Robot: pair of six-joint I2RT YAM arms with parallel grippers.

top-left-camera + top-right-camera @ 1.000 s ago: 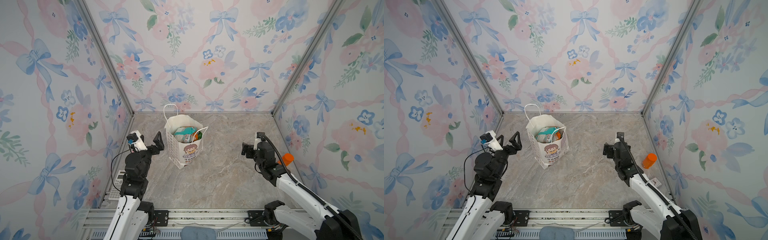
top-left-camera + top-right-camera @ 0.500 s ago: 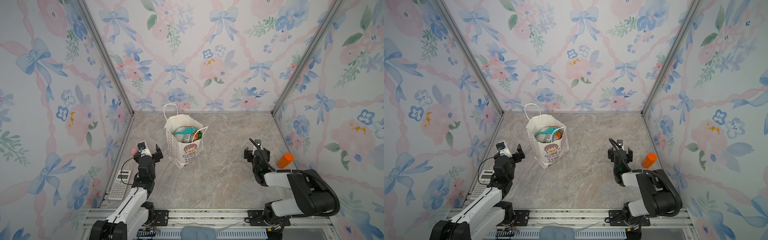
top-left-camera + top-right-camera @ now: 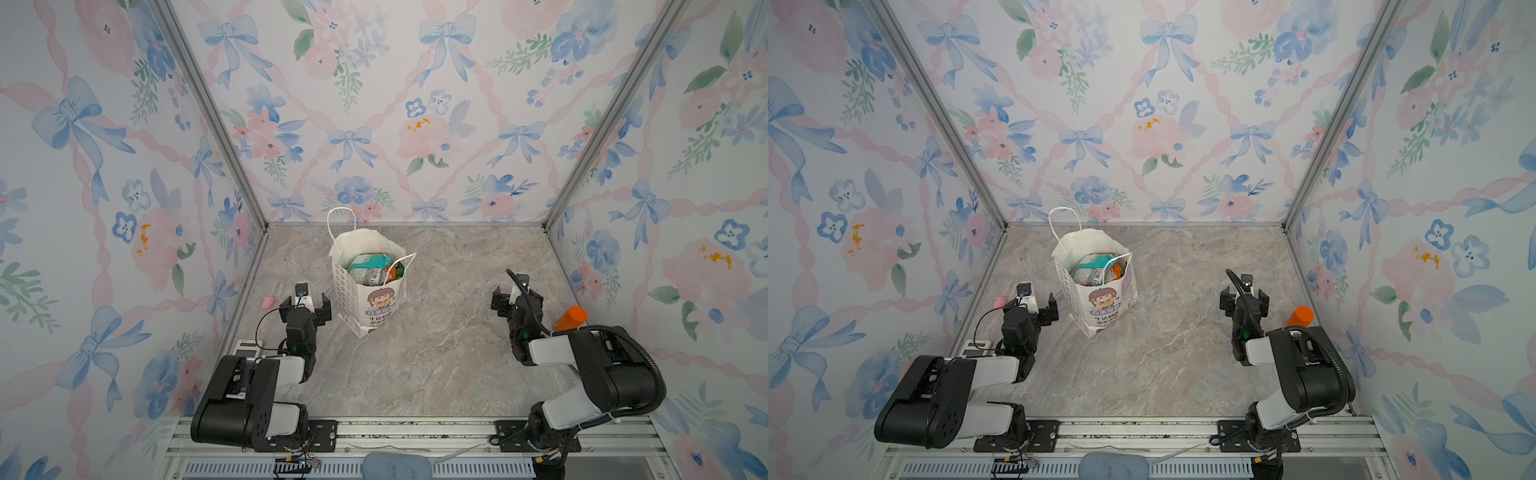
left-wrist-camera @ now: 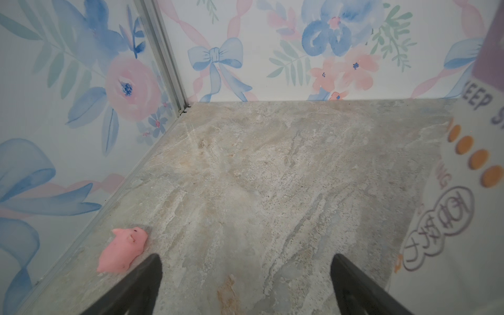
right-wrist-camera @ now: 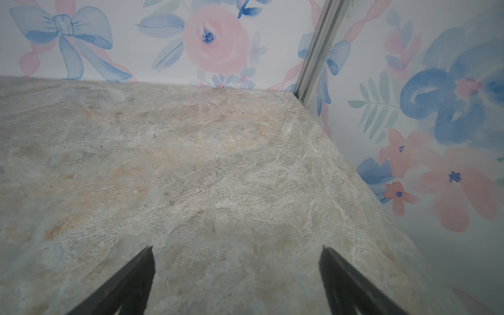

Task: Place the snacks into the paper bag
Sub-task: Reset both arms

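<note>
Glossy plastic snack pouches (image 3: 370, 266), teal and orange uppermost, all down inside the upright cream-white paper bag (image 3: 376, 305) with white cord handles.

Bag on the grey marbled table (image 3: 436, 353), toward the robot's left, mouth open, filled nearly to the rim; no loose pouch visible on the surface. Just beside the bag's flank, the left gripper (image 3: 306, 306); well apart, near an orange cylindrical bottle (image 3: 571, 318), the right gripper (image 3: 516, 298); both with jaws spread wide, empty, low over bare table. Pouches probably light, floppy and slick, prone to crinkle and slide: best pinched at a flat sealed edge. Bag thin-walled, easily tipped or creased: better steadied at the rim or lifted by the cords.
</note>
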